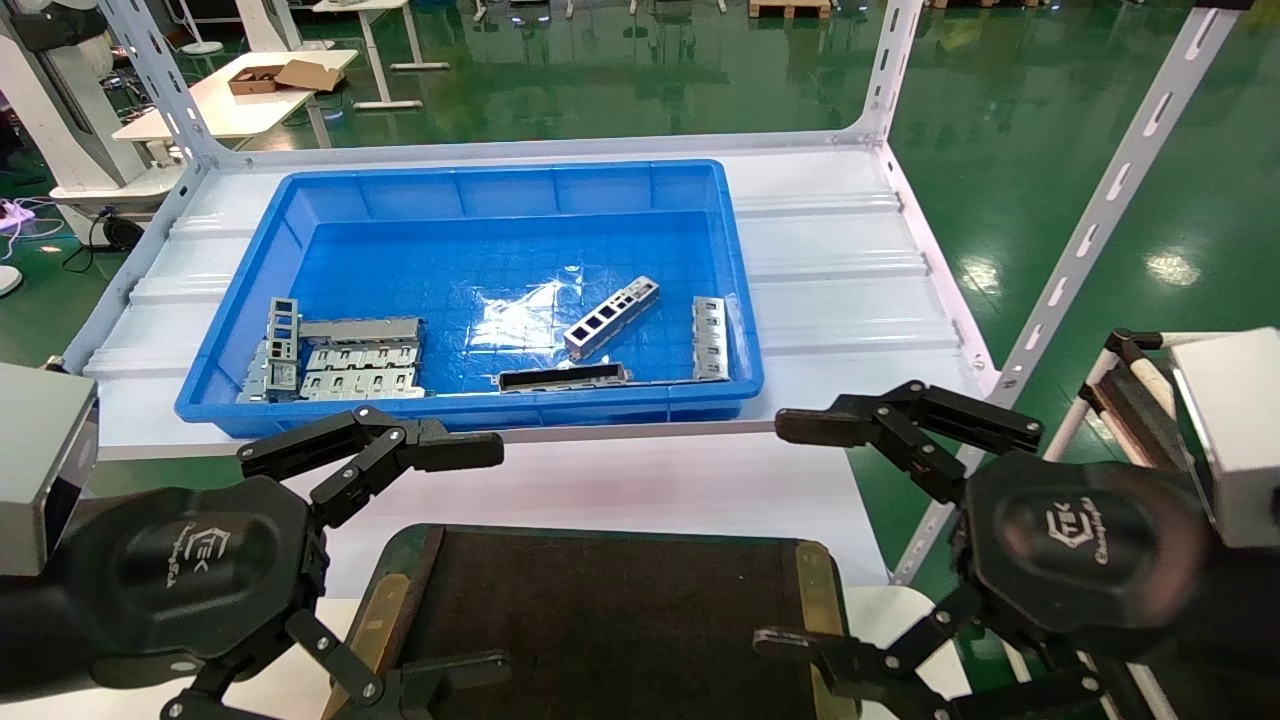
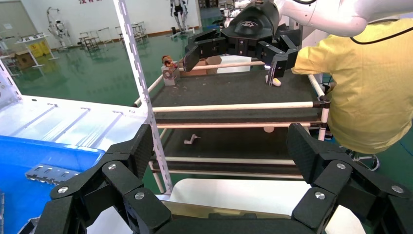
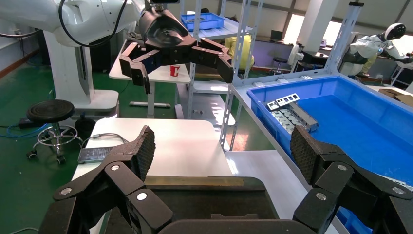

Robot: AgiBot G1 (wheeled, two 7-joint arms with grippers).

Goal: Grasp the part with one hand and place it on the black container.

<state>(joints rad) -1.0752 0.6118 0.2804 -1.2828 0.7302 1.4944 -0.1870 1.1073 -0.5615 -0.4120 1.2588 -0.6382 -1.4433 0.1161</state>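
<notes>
The part [image 1: 612, 316], a slim silver-grey bar with a row of rectangular windows, lies at an angle on the floor of the blue bin [image 1: 300, 215], right of centre. The black container [image 1: 600, 620], a flat dark tray with a green rim and brass side strips, sits at the front centre, below the bin. My left gripper [image 1: 490, 558] is open and empty over the tray's left edge. My right gripper [image 1: 780, 533] is open and empty over its right edge. Both are well short of the bin. The tray also shows in the right wrist view [image 3: 204, 200].
In the bin lie a cluster of grey brackets [image 1: 335, 358], a dark hollow frame [image 1: 563, 377] and a windowed strip [image 1: 709, 337]. White perforated rack uprights [image 1: 1090, 220] flank the shelf. A cart with dark mats [image 2: 234, 90] and a person in yellow [image 2: 370, 83] are on the right.
</notes>
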